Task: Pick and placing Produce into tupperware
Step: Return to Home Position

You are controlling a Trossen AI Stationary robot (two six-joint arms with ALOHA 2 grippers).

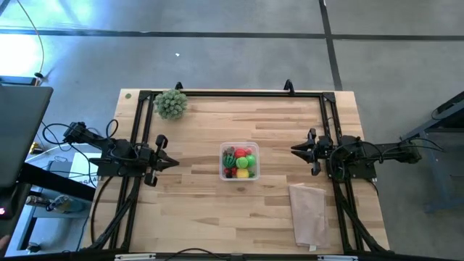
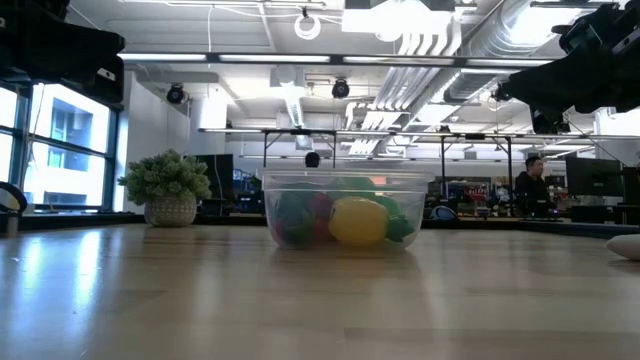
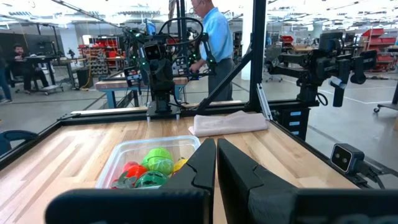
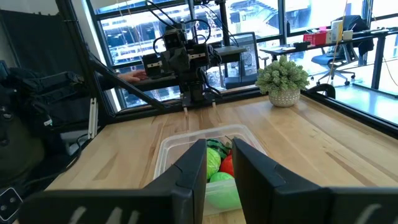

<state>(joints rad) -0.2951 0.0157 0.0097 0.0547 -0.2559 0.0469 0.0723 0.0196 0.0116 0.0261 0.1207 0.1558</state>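
Looks done: toy produce [image 1: 239, 161] heaped in the clear tupperware [image 1: 239, 145] at the middle of the table [image 1: 203, 210], left gripper [image 1: 176, 162] pinched shut and empty, right gripper [image 1: 293, 150] narrowly parted and empty, both well apart from it; could shove the light container on a stray inward swing.

Near side of the tub [image 4: 168, 155] hidden behind the fingers of the right gripper [image 4: 219, 149], toy fruit [image 2: 358, 220] blurred through its wall, cloth [image 2: 626, 245] near that gripper cut off.

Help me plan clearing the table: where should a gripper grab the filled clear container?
Pinch the clear container by a side wall at the rim, from above, one finger inside, one outside. Its top is open and toy produce fills it, so the rim is probably the only free edge.
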